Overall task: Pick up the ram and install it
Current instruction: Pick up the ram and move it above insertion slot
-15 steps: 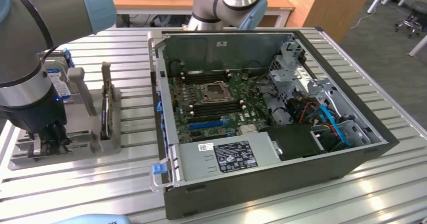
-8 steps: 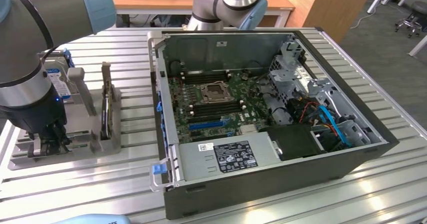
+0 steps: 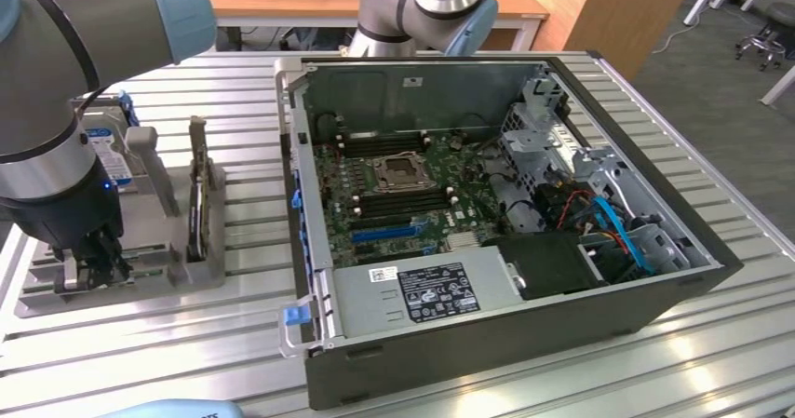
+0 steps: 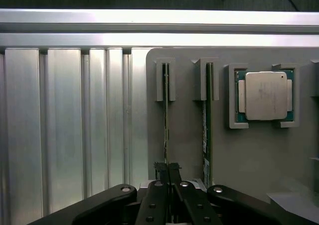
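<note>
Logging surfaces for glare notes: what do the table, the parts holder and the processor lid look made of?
The table: bare silvery metal, likely aluminium; ribbed slats with streaky reflections. The parts holder: matte grey, probably plastic; no shine. The processor lid: satin silvery metal over a green board edge.

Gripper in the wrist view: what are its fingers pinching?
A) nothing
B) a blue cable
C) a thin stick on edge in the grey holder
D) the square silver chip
C: the gripper is shut on the ram standing in the grey holder, with the processor chip lying apart.
</note>
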`<state>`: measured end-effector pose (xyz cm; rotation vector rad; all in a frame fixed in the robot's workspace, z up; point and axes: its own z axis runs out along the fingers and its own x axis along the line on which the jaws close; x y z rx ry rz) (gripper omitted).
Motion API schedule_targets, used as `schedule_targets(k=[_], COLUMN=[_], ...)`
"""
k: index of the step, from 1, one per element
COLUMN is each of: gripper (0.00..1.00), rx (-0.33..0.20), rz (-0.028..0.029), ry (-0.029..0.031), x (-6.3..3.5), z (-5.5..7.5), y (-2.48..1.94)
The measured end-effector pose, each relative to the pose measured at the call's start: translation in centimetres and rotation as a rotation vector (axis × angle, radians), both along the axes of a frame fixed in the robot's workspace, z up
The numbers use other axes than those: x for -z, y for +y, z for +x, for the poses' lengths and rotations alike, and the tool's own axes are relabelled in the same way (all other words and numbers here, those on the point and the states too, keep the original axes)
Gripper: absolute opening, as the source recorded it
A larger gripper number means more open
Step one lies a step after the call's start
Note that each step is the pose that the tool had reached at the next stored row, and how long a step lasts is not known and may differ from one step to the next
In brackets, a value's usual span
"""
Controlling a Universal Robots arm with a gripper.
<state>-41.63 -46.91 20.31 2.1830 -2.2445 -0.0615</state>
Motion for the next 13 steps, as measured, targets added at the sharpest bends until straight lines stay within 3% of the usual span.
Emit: schedule_targets(k=[13], gripper=[0.12], rx=[-0.001], rz=[0.0], ry=[-0.0001], x=[0.0], z=[0.0], y=[0.0])
